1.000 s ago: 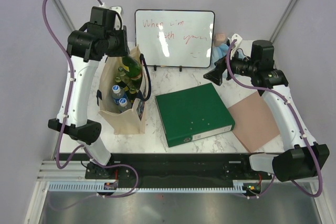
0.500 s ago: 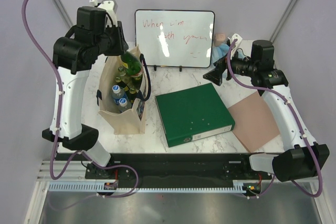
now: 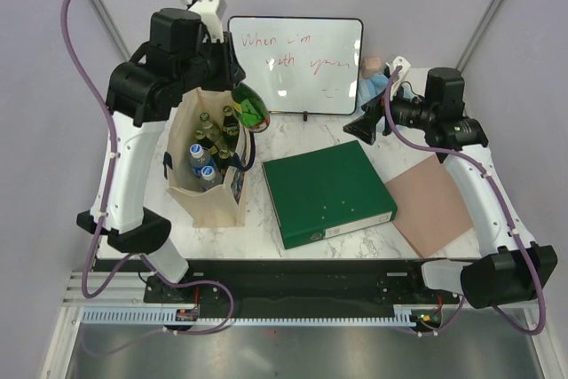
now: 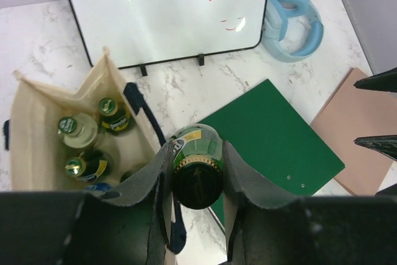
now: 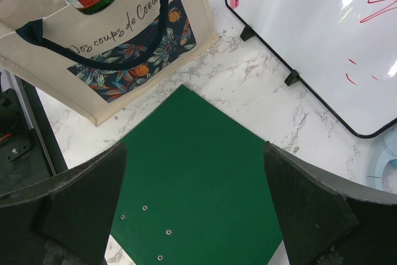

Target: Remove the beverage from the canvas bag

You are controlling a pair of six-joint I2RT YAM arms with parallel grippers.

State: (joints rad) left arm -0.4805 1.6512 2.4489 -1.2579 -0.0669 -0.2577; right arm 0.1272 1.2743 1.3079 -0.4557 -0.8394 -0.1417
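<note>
While the left gripper (image 4: pixel 197 158) is clamped on the neck of a green glass bottle (image 3: pixel 251 106) just below its gold crown cap, the bottle hangs tilted in the air beside the far right top edge of the canvas bag (image 3: pixel 213 206), outside the bag's mouth. From the right wrist view the bottle's lower body, with a red label, shows high up in front of the bag's printed side, close to a dark strap handle (image 5: pixel 93 60). The bag itself stands upright on the left part of the marble table (image 3: pixel 293 135), and it holds several more green bottles (image 4: pixel 77 131) plus water bottles with blue caps (image 3: pixel 200 161). The right gripper (image 5: pixel 193 153) hovers over the far right of the table with its jaws spread wide and nothing between them, pointing toward a green binder (image 3: pixel 327 191) that lies flat in the middle of the table, just right of the bag. A whiteboard (image 3: pixel 295 64) with red handwriting stands propped at the far edge, a light-blue ring-shaped object (image 4: pixel 291 23) lies just right of it, and a flat pinkish-brown board (image 3: pixel 435 204) rests on the right side of the table, next to the binder.
</note>
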